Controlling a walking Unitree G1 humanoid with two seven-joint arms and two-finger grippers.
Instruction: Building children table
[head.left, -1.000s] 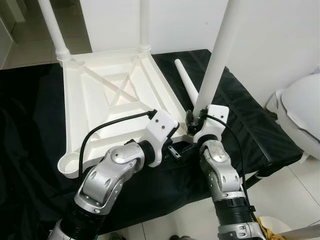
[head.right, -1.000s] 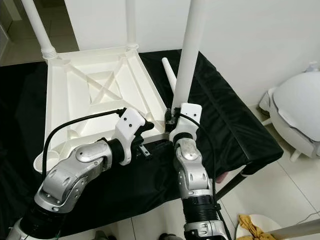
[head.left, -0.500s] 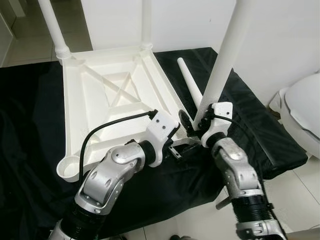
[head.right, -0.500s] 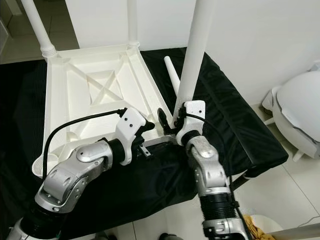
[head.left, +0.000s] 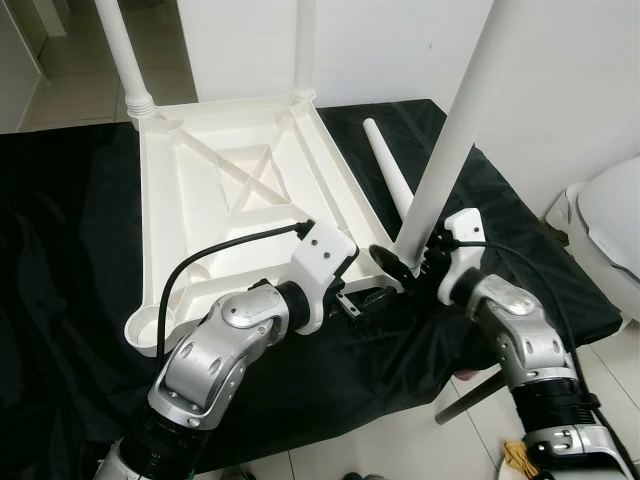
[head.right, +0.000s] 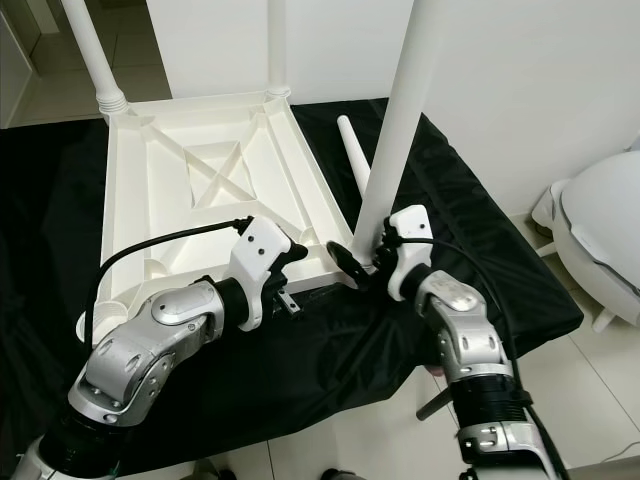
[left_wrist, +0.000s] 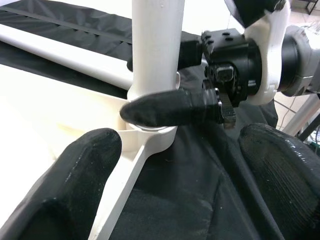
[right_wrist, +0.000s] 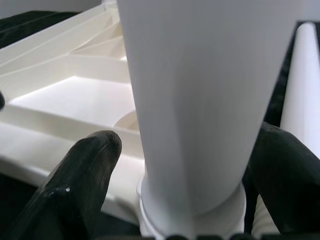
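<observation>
Turning since a second ago, the right gripper (head.left: 405, 262) has swung its arm out sideways, fingers around the white table leg (head.left: 455, 140) at the upside-down tabletop (head.left: 215, 190) corner, but open, so it's swinging round the leg, not turning it. Left wrist view: left gripper (left_wrist: 175, 165) fingers apart beside the socket. Right wrist view: fingers (right_wrist: 82, 175) open around the leg.

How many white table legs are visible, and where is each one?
4: two legs stand at the tabletop's far corners, one in the near right corner, within the right gripper, one lies loose on the cloth.
</observation>
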